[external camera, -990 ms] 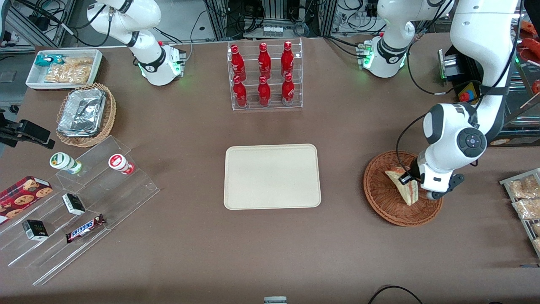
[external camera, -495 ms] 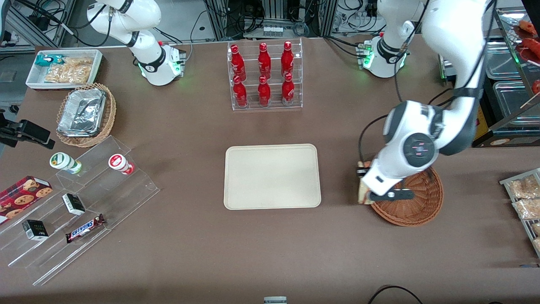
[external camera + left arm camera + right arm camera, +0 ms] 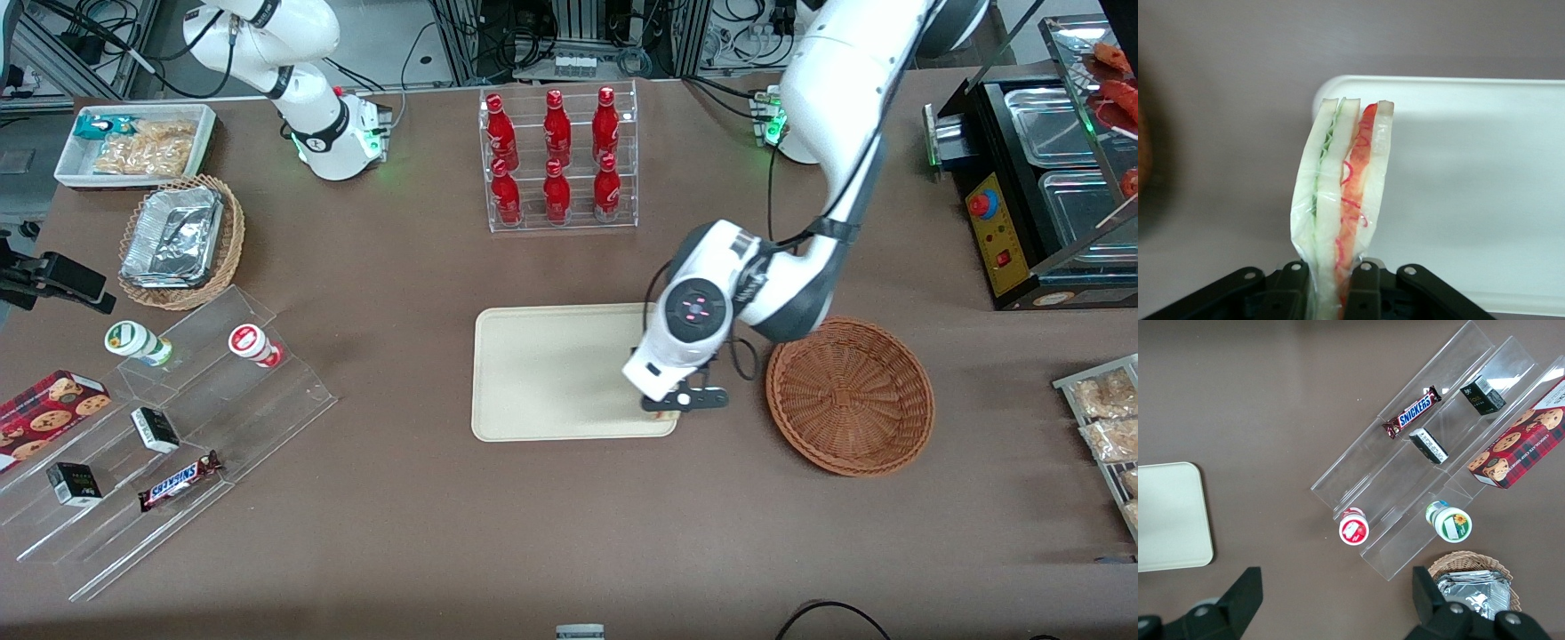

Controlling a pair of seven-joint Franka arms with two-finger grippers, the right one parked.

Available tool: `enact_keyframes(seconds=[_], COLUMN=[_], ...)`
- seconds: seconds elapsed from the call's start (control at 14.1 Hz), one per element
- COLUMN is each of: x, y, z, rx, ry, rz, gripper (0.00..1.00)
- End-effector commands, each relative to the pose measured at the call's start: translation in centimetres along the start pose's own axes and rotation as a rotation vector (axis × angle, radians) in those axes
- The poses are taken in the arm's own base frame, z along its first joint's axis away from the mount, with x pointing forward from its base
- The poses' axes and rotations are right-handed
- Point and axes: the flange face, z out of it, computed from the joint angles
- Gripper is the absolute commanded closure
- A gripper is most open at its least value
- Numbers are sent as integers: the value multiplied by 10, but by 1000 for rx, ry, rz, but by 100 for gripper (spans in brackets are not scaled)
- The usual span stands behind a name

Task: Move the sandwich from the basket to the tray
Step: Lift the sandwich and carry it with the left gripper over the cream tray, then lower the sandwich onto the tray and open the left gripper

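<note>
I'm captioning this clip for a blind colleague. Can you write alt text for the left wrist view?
The gripper is shut on the sandwich, a wrapped wedge with green and red filling, held above the corner of the beige tray. Brown table surrounds the tray.

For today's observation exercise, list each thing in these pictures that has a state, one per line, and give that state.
sandwich: wrapped in clear film, held edge-up off the table, over the tray's edge.
gripper: shut on the sandwich, above the tray's basket-side edge.
basket: empty, resting on the table.
tray: flat on the table, nothing lying on it.
bottle rack: upright, holding six red bottles.
</note>
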Motion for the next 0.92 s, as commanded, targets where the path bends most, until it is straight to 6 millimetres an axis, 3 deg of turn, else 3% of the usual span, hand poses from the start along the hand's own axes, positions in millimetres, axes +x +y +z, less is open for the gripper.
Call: enact_keyframes(seconds=[0.0,0.14,0.42,0.85], x=[-9,-22,-37,-41], y=[50,80,120,135], z=[8,19,32,63], rx=[10,2,-39,-71], ry=[27,36,71,92], rz=[-54,-77,-95,-84], gripper=[89,89,89,83])
